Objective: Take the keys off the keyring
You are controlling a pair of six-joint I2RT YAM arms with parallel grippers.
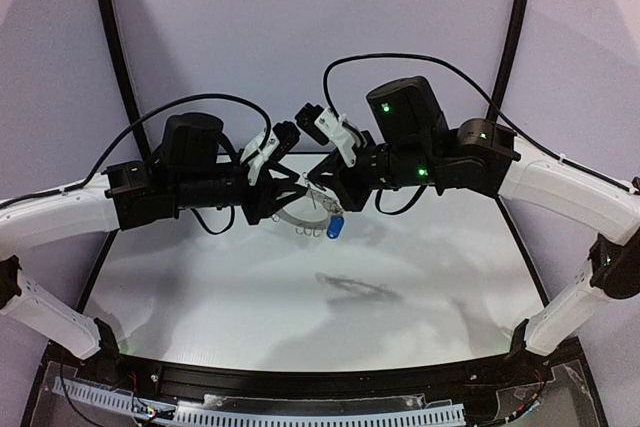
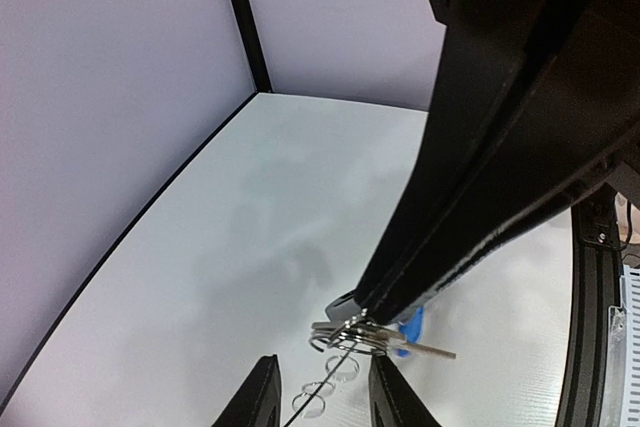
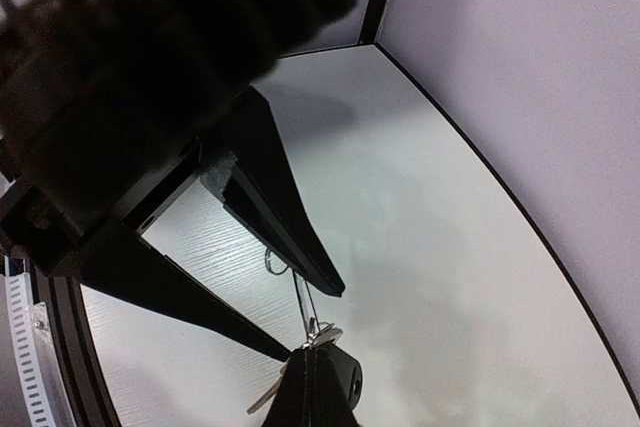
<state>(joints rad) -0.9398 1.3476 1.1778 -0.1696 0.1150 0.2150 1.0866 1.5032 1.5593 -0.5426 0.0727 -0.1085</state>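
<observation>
The keyring (image 1: 303, 213) hangs in the air above the table (image 1: 300, 317), at the tips of the right gripper (image 3: 315, 382). This gripper's fingers are pressed fully together, and it seems they pinch the keyring at the small place where the keys hang. The blue-headed key (image 2: 412, 327) dangles just below these tips, its silver shaft pointing up towards them. The black-headed key can be seen close to the tips too.

The left gripper (image 2: 322, 392) is just beside the right gripper. Its fingers (image 2: 262, 397) stand partly apart with some wire loops (image 2: 335, 372) between them, but it is not possible to tell whether they press on the loops.

The keyring is probably light, thin and springy, and its smooth metal may slip easily. The flat ring body is likely the best place to hold, while a key is taken by its plastic head.
</observation>
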